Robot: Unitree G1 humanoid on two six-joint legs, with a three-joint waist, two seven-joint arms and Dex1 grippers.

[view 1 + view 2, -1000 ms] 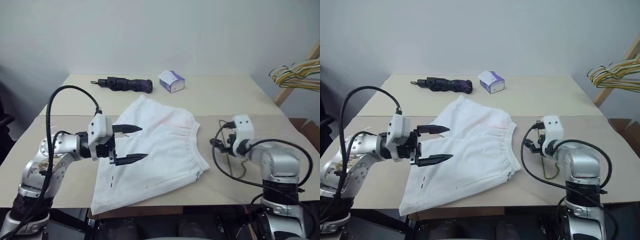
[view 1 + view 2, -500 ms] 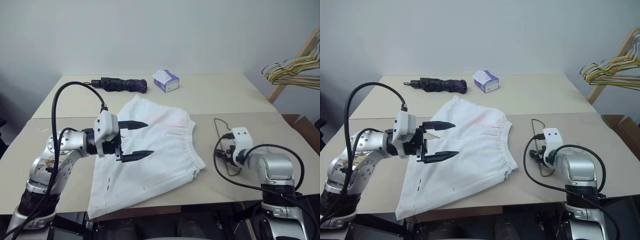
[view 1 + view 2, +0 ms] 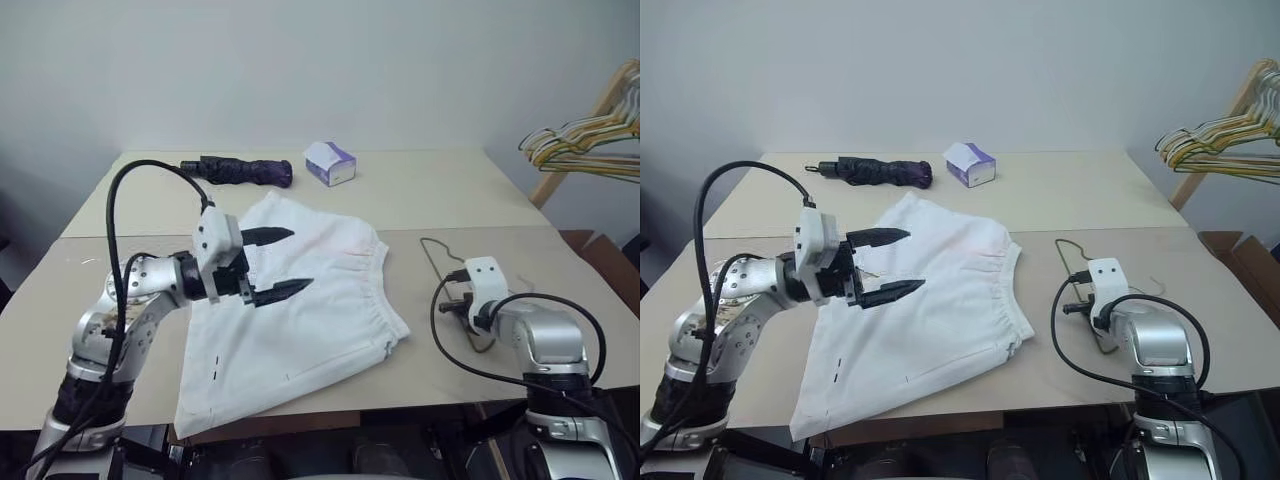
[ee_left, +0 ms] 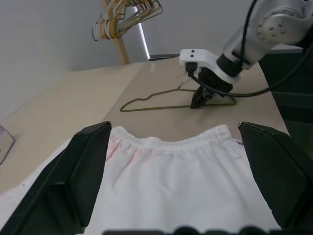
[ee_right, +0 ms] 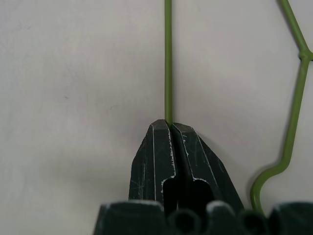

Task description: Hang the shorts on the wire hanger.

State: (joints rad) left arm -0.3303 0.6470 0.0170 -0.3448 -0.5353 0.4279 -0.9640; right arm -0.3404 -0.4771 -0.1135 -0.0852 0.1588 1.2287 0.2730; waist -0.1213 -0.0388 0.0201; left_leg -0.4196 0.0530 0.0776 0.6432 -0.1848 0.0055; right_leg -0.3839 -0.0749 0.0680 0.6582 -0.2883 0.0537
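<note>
The white shorts [image 3: 300, 315] lie flat on the table, their gathered waistband [image 4: 166, 142] toward the right. Above the shorts' left half hovers my left gripper [image 3: 298, 260], open wide and level, pointing right with nothing between its fingers [image 4: 78, 171]. The thin greenish wire hanger [image 3: 431, 255] lies on the table right of the shorts. My right gripper [image 5: 168, 126] points down at the table and is shut on one straight wire of the hanger [image 5: 168, 58]. The hanger's bent shoulder [image 5: 288, 147] lies just beside the fingers.
A folded dark umbrella [image 3: 240, 170] and a white-and-purple tissue box [image 3: 330, 163] sit at the back of the table. A bunch of yellow, green and white hangers [image 3: 585, 140] hangs on a wooden rack at the far right. The table's front edge [image 3: 420, 405] is near.
My right gripper has sunk to the table and shut on the hanger's wire. The left gripper stays open over the shorts. The camera has turned a little.
</note>
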